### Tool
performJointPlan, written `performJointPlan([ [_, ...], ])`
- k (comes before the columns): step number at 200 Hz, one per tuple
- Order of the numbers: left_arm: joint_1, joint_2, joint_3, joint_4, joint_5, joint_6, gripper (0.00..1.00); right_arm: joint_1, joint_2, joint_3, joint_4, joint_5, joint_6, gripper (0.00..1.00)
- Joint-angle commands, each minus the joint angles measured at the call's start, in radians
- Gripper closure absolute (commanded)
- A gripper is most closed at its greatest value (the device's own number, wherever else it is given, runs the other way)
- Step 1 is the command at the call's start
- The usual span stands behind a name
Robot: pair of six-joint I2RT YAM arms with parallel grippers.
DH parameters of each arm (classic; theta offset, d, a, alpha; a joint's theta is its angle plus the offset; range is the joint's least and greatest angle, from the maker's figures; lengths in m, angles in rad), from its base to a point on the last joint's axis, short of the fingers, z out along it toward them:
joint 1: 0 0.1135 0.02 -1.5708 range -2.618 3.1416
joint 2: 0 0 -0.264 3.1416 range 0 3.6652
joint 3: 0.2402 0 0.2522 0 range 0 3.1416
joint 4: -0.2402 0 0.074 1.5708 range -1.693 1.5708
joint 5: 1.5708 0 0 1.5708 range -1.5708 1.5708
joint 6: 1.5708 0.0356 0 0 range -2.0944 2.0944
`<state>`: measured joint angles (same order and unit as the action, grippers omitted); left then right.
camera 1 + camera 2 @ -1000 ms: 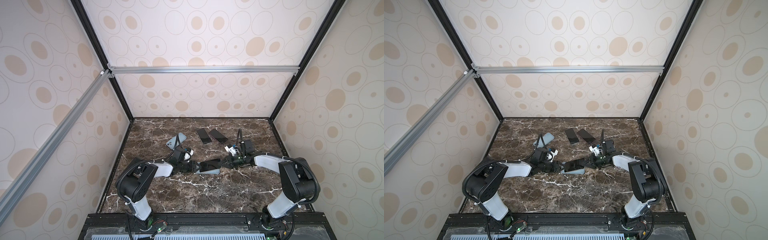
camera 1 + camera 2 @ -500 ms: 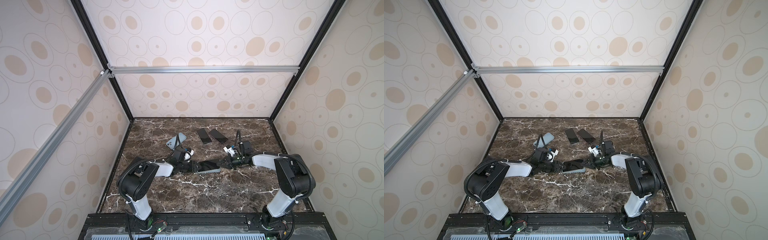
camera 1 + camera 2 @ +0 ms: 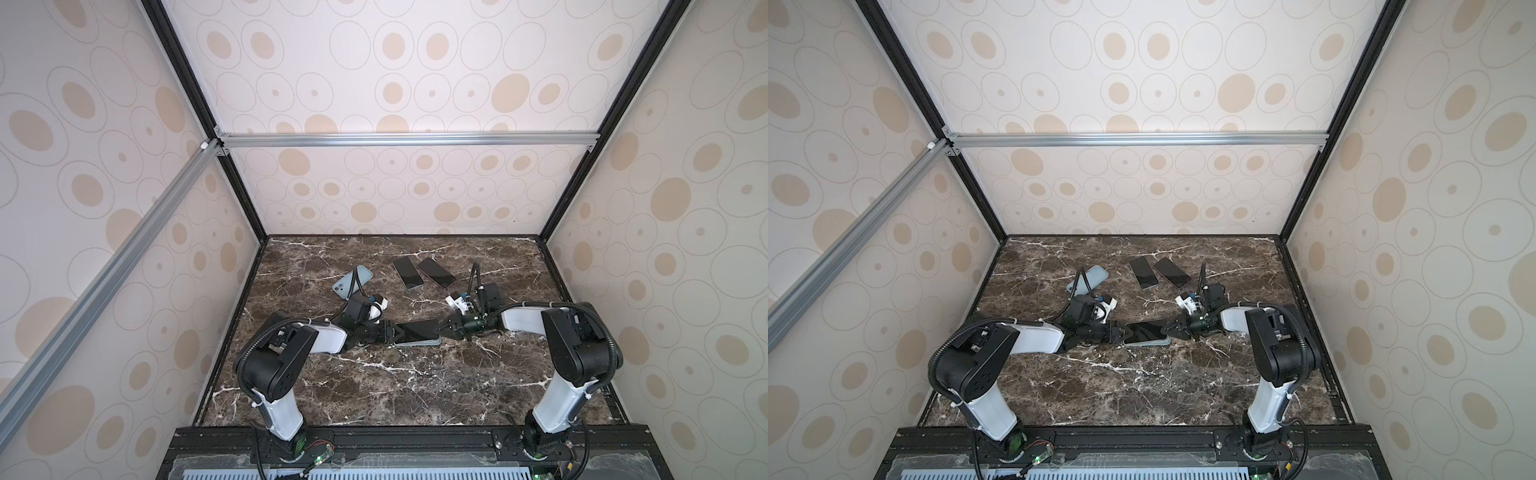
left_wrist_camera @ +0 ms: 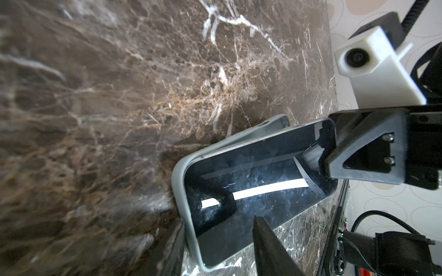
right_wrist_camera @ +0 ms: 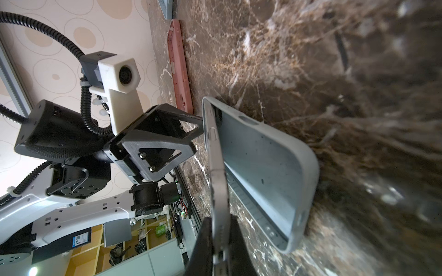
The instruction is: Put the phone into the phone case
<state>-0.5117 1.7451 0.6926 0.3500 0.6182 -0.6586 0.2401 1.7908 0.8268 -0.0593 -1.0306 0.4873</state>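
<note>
Hanging tilted over the phone case [image 5: 263, 167], the phone [image 5: 217, 167] is sitting in it only at the end nearest the left gripper [image 3: 394, 332]; its other end is riding clear, clamped in the right gripper [image 3: 442, 328]. Lowering and pressing it home is remaining. The left jaws are standing apart at the case's end; whether they are gripping, I cannot tell. Open table [image 3: 374, 395] is lying toward the front edge, spare phones [image 3: 408, 272] well behind.

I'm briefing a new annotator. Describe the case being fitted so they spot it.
On the marble table, look between the left gripper and right gripper, in front of the handsets at the back. The pale grey case alone has a dark phone tilted over it.
</note>
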Motion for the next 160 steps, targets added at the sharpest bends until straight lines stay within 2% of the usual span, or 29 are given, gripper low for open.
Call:
performJointPlan([
  [1, -0.014, 0.032, 0.024, -0.029, -0.037, 0.043, 0.52, 0.013, 0.038, -0.005, -0.064, 0.065, -0.018, 0.95],
  [48, -0.014, 0.067, 0.044, -0.042, -0.025, 0.057, 0.53, 0.017, 0.058, 0.012, -0.099, 0.091, -0.035, 0.91],
  [74, -0.014, 0.055, 0.032, -0.040, -0.024, 0.057, 0.54, 0.021, 0.058, 0.022, -0.129, 0.123, -0.049, 0.87],
  [129, -0.020, 0.023, -0.012, -0.039, -0.021, 0.058, 0.55, 0.025, 0.058, 0.041, -0.155, 0.153, -0.052, 0.87],
  [160, -0.025, 0.010, -0.035, -0.039, -0.018, 0.065, 0.56, 0.028, 0.053, 0.049, -0.175, 0.186, -0.053, 0.83],
])
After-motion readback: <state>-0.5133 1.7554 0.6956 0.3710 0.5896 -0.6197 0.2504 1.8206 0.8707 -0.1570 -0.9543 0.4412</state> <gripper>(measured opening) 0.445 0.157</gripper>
